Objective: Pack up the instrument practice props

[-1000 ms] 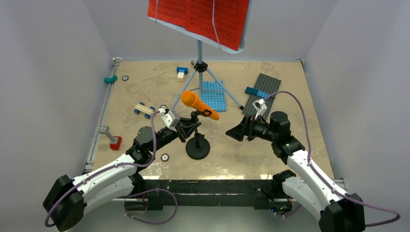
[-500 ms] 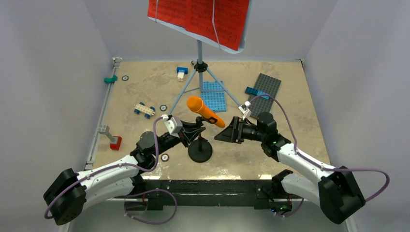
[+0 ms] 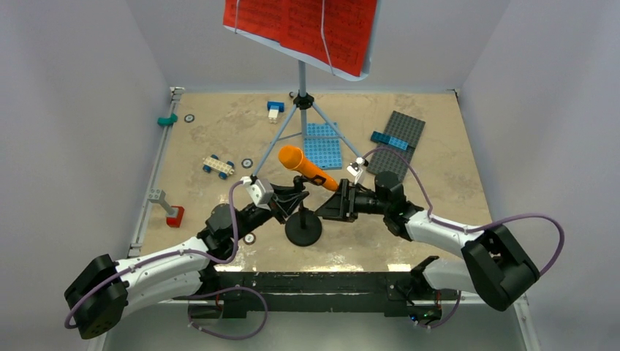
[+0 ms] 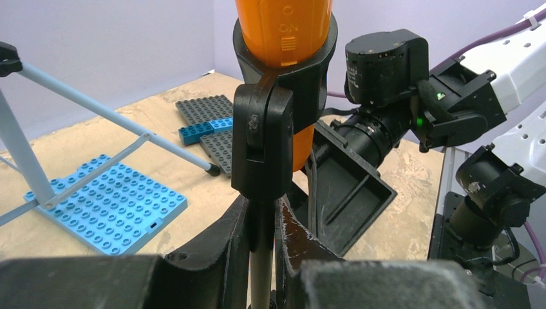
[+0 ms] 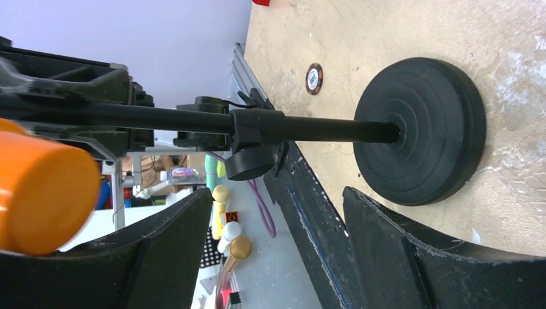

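Note:
The orange toy microphone [image 3: 305,167] tilts in the clip of its short black stand, whose round base [image 3: 303,229] rests on the table. My left gripper [image 3: 292,201] is shut on the stand's thin pole [image 4: 262,257] just under the clip, with the microphone [image 4: 283,29] right above. From the right, my right gripper [image 3: 330,207] stands open and level, its tips close to the pole [image 5: 309,127] without touching; nothing lies between them [image 5: 278,193]. Behind, the pale-blue music stand [image 3: 301,80] stands upright on pale-blue tripod legs, holding red sheet-music pages [image 3: 300,25].
A blue studded plate [image 3: 322,145] lies under the tripod legs and a grey one [image 3: 398,139] to its right. A small wheeled brick car [image 3: 218,166], a red and grey piece [image 3: 175,216], a teal piece [image 3: 168,119] and a blue brick [image 3: 275,109] lie to the left.
My right gripper has travelled left, up to the microphone stand, its jaws narrowing slightly. My left gripper has shifted the stand a little to the right and kept its hold.

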Available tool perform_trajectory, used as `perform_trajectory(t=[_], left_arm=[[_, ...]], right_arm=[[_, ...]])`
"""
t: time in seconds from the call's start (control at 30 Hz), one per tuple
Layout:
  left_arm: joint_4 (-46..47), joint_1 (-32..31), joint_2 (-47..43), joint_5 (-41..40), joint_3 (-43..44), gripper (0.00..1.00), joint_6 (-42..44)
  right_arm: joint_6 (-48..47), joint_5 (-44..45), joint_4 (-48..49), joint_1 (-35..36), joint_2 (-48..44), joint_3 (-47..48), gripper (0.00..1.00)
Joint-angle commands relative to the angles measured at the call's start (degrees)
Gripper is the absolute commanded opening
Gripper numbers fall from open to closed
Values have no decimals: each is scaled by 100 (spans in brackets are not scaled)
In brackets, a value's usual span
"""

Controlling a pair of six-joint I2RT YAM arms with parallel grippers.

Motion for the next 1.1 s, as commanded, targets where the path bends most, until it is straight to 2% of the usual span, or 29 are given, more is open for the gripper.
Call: perform_trajectory(t=[0.0, 0.27, 0.4, 0.73, 0.9, 1.0, 1.07], left_arm=[[-29, -208, -39, -208, -114, 0, -317], [-49, -602, -9, -626, -158, 0, -84], [-59, -717, 4, -825, -170, 0, -40], [-17, -770, 39, -839, -173, 0, -22], [-35, -788, 26, -870, -158, 0, 0], [-86, -798, -8, -984, -158, 0, 13], [-130, -812, -37, -1075, -164, 0, 21]], right_arm=[[111, 55, 330, 181, 203, 264, 78], [814, 102, 1444, 218, 636, 174, 74], [1042, 110, 1788, 225, 848, 195, 68], [1195, 137, 1891, 236, 1111, 309, 52], [1177, 127, 1882, 276, 1131, 415, 38], [1130, 50, 1889, 287, 1140, 381, 39], [1149, -74, 2018, 289, 1180, 331, 46]])
